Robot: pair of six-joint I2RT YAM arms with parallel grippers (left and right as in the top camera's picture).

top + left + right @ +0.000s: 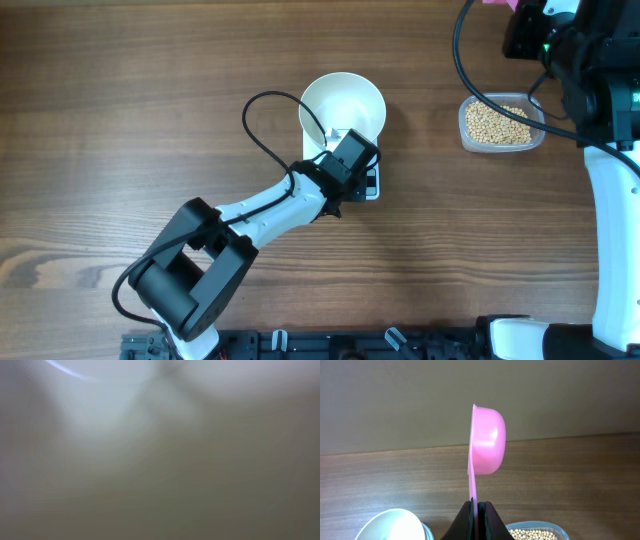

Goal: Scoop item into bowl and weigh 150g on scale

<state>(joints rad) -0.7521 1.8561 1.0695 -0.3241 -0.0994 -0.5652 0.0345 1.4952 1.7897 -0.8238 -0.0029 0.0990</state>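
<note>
Bowl (322, 95): white, looks empty, sits on the scale (372, 188) at table (150, 100) centre. Beans (500, 122): all in the clear container (467, 140), well apart to the right of the bowl. No beans visible on the table.

Right gripper (479, 510): jaws clamped tight on the thin handle of the pink scoop (487, 442). The scoop is raised, turned on edge, and appears empty; bowl and container lie below it to either side.

Left gripper (350, 155): at the scale's front control panel, short of the bowl. Jaws closed. Whether they touch the panel cannot be told, as the wrist view is a white blur and the overhead view hides the fingertips.

Risks, as judged:
- Any contact by the left gripper with bowl or scale would load the pan and falsify the reading; 150 g could not be trusted until it is lifted clear.
- The left wrist covers part of the scale's front edge, so the display may be unreadable from above.
- The handle is narrow and held edge-on, so a loaded scoop could twist in the jaws and tip.
- The carry crosses bare table; round beans would roll if spilled.
- Full scoops near the target could overshoot.
</note>
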